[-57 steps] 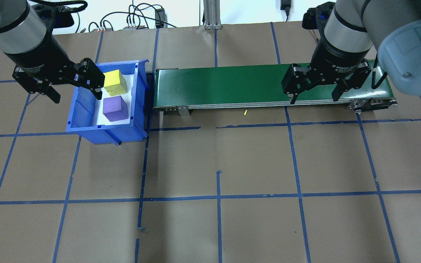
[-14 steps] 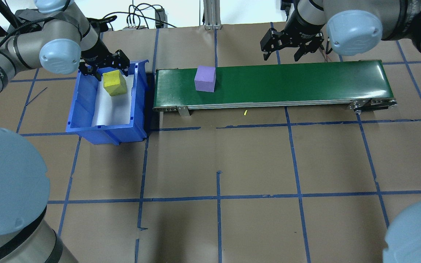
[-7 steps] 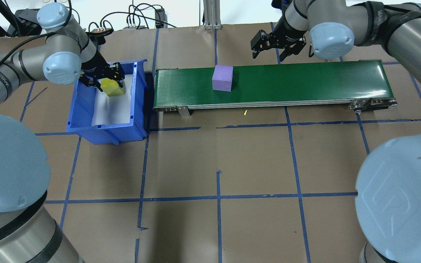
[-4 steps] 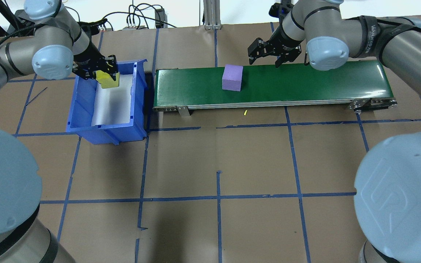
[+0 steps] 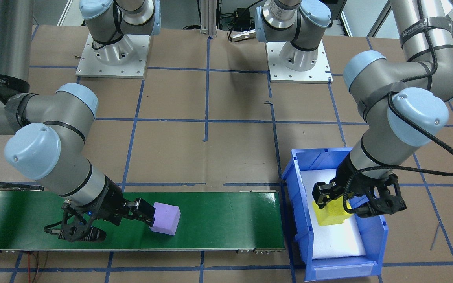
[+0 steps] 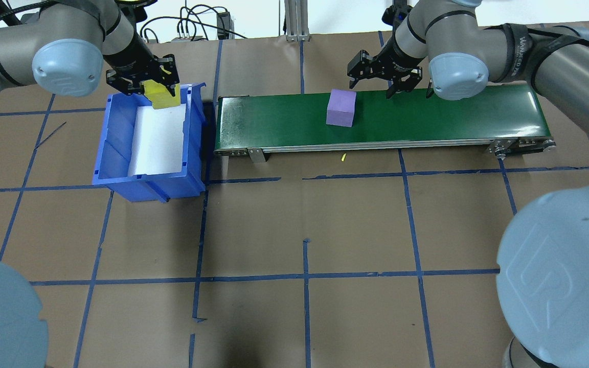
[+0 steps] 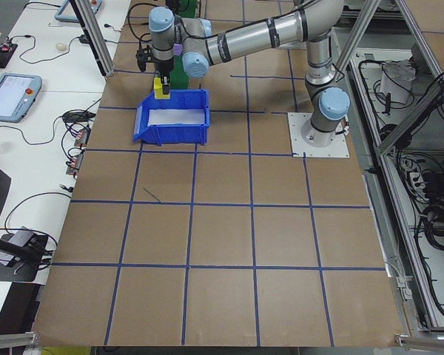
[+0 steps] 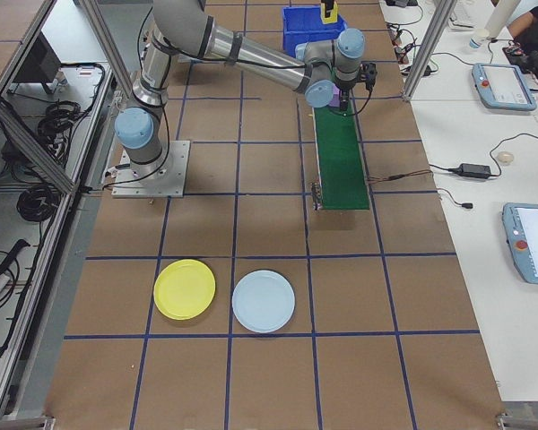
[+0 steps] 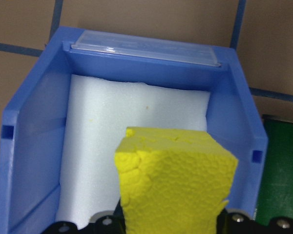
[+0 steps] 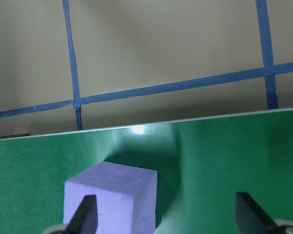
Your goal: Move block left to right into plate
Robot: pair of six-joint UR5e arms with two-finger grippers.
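Yellow plate (image 8: 185, 289) sits on the tabletop (image 6: 304, 230) on my right side, next to a pale blue plate (image 8: 264, 301) (both well apart from the belt). Farther out, purple block (image 6: 341, 107) rides the green conveyor (image 6: 427, 120); my right gripper (image 6: 379, 88) is spread wide just beside it, one finger (image 5: 142, 210) near its side. My left gripper (image 6: 144, 88) is clamped on the yellow block (image 6: 163, 95), lifted over the blue bin (image 6: 115, 153), above the white foam liner (image 9: 102, 131).

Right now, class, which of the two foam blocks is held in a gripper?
The yellow block: the left gripper grips it above the blue bin. The purple block sits free on the green conveyor belt, beside the open right gripper.
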